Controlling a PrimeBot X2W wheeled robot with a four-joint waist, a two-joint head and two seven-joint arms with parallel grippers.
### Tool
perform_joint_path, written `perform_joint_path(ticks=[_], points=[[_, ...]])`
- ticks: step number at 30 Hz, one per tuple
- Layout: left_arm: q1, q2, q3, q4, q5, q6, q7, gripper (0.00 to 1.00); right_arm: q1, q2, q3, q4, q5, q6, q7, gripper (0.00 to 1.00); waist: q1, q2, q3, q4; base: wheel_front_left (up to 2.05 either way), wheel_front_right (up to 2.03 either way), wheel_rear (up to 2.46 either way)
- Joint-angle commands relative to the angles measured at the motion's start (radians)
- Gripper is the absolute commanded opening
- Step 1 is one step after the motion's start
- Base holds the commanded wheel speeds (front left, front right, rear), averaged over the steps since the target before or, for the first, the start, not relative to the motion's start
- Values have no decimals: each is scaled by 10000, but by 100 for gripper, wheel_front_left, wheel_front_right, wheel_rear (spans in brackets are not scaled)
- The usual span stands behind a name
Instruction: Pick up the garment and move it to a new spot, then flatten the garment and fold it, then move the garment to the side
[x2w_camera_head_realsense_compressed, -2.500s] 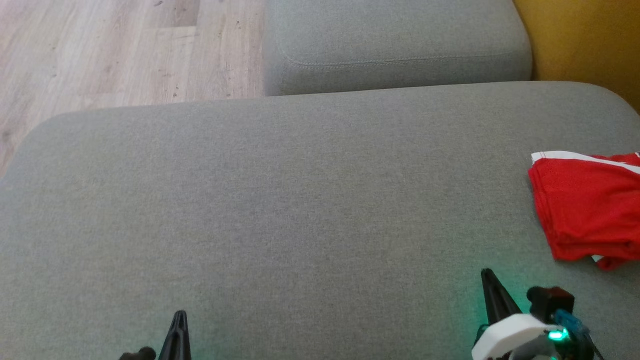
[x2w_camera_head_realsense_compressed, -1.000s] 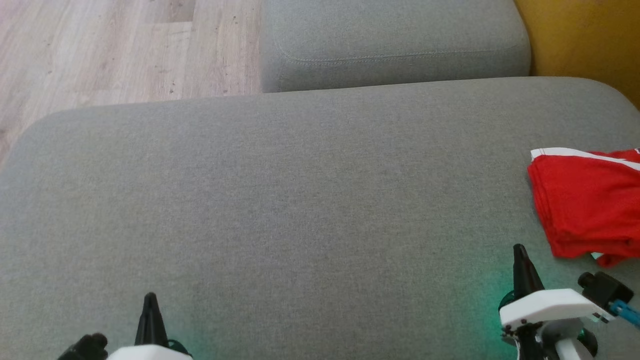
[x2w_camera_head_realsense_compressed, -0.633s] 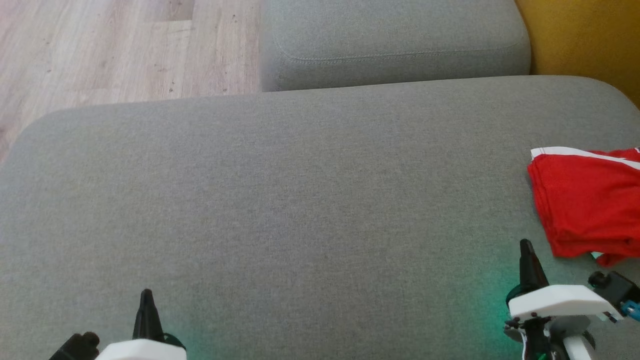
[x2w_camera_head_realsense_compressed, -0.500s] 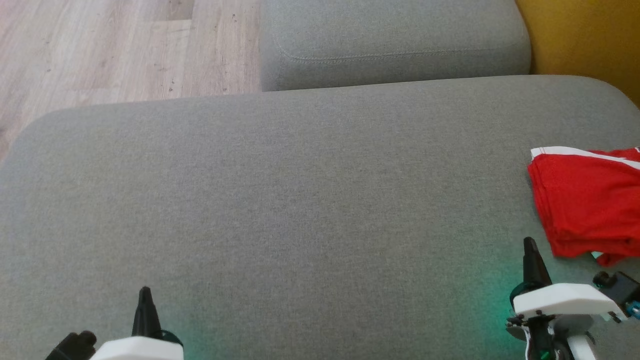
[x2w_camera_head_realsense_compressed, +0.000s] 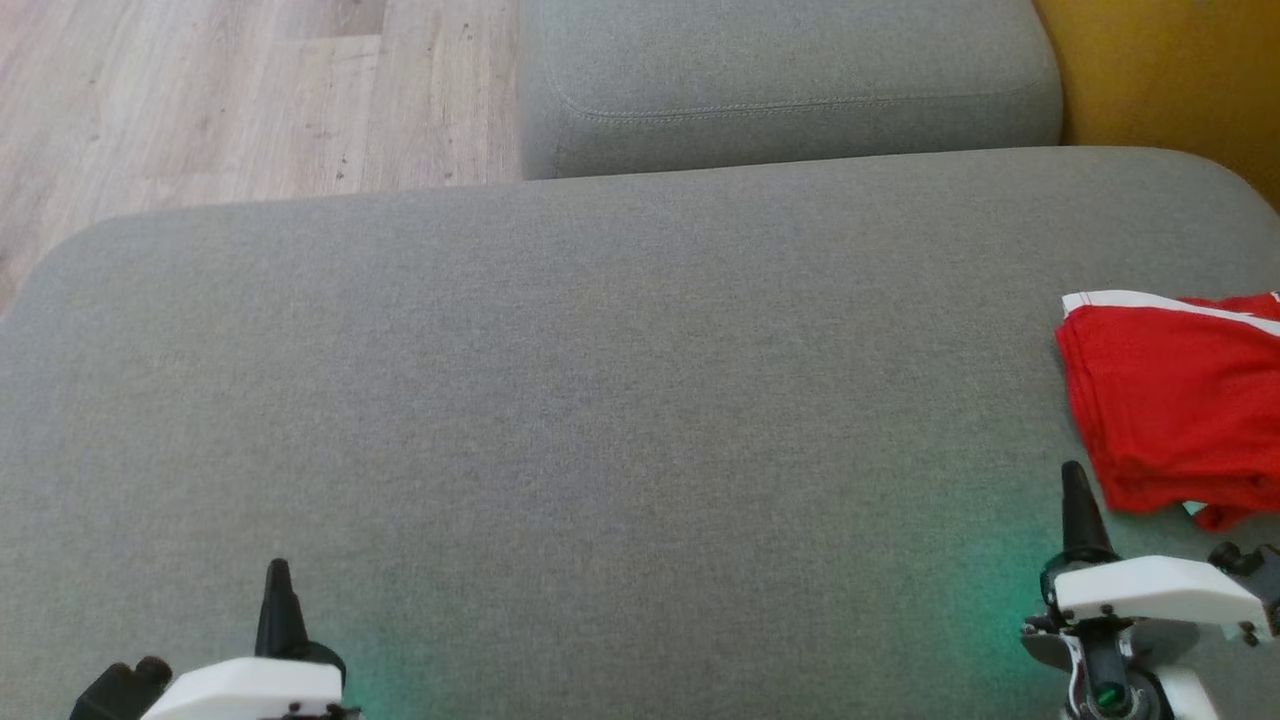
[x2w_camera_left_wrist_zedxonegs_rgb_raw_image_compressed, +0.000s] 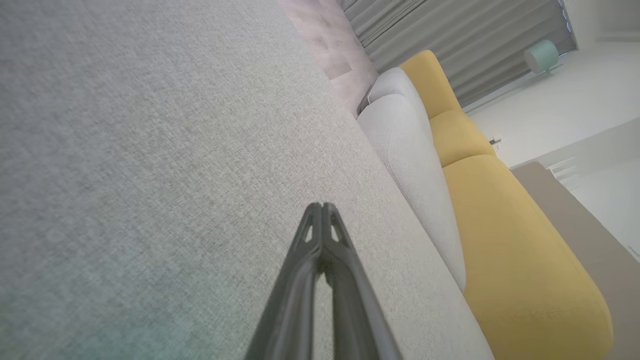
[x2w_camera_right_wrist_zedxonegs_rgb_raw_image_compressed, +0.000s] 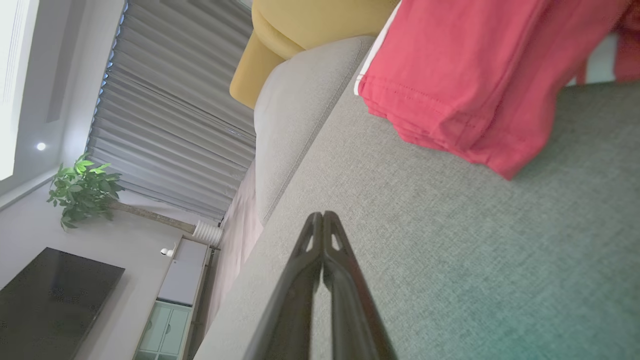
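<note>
Firstly, head view: one red garment (x2w_camera_head_realsense_compressed: 1175, 400) with a white stripe, folded in layers, lying at the right edge of the big grey cushion (x2w_camera_head_realsense_compressed: 600, 400). Two hands: left hand (x2w_camera_head_realsense_compressed: 277, 580) near-left, right hand (x2w_camera_head_realsense_compressed: 1073, 490) just beside the garment, not touching.

Left wrist view: left hand (x2w_camera_left_wrist_zedxonegs_rgb_raw_image_compressed: 322, 207) pressed together, empty, over bare cushion; one yellow sofa (x2w_camera_left_wrist_zedxonegs_rgb_raw_image_compressed: 500, 225) beyond.

Right wrist view: right hand (x2w_camera_right_wrist_zedxonegs_rgb_raw_image_compressed: 322, 216) likewise closed on nothing; garment (x2w_camera_right_wrist_zedxonegs_rgb_raw_image_compressed: 450, 65) ahead, stitched hem showing.

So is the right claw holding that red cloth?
No, the right gripper is shut on nothing, clear of the red garment lying on the grey cushion.
</note>
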Motion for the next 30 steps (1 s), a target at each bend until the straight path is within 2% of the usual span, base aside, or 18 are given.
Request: perform_joint_path(ticks=[1,30], points=[[-592,31,309,-362,-239,-72,68,0,-392,-31,57,-445,272,-5,71,0,0,0,3,-1,0,0,0],[-991,39,780,-810,-3319,-273,894,0,-364,-36,-328,-1353,3475,-6,874,0,0,0,86,-21,0,0,0]])
